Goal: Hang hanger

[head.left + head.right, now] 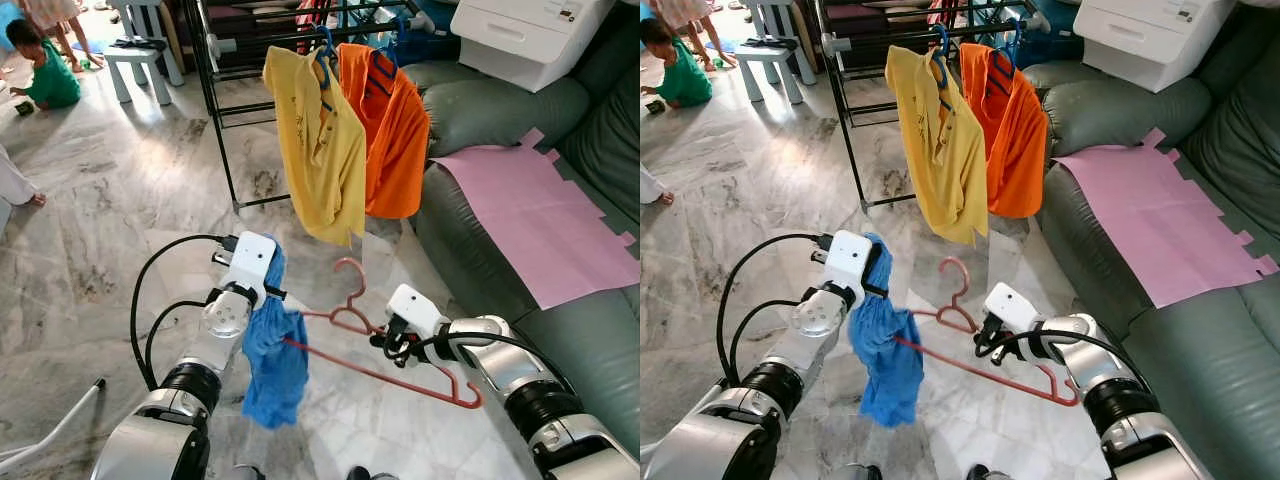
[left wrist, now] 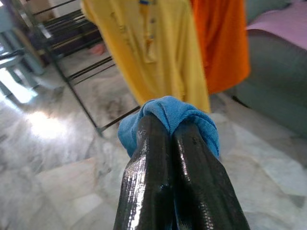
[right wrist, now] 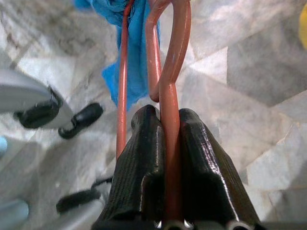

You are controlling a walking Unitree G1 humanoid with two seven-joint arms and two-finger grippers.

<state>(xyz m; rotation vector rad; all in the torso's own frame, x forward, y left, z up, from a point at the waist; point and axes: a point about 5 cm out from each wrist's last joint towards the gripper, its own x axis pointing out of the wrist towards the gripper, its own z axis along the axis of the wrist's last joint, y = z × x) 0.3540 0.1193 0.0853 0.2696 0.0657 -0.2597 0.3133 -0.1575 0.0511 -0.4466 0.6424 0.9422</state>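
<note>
Low in the frame our two silver arms reach forward over the marble floor (image 1: pixel 120 200). Our right gripper (image 3: pixel 165 120), at lower centre-right, has its black fingers (image 3: pixel 206 167) pressed together on the red hanger (image 1: pixel 390 375), pinching the wire just below the hook. The hanger lies tilted between the arms: its hook curls upward near the middle of the frame, one end pokes out toward the lower right, and the other end runs left into the blue cloth (image 1: pixel 272 360).

Our left gripper (image 2: pixel 165 125), at lower centre-left, is clamped on that blue cloth, with a bunch of fabric squeezed between the fingertips (image 2: pixel 192 139). The rest of the cloth hangs down from the gripper, draped over the hanger's left end. Black cables (image 1: pixel 150 290) loop beside the left arm.

Beyond the hanger, in the upper middle, a black clothes rack (image 1: pixel 215 110) stands on the floor. A yellow shirt (image 1: pixel 320 150) and an orange shirt (image 1: pixel 395 130) hang from it side by side on blue hangers, touching each other.

Along the right side runs a grey-green sofa (image 1: pixel 590 350) with a pink sheet (image 1: pixel 530 215) spread on its seat. A white box (image 1: pixel 525 35) sits at the sofa's far end, in the upper right.

In the upper left, a person in a green top (image 1: pixel 45 75) is down on the floor near a pale stool (image 1: pixel 140 55).
</note>
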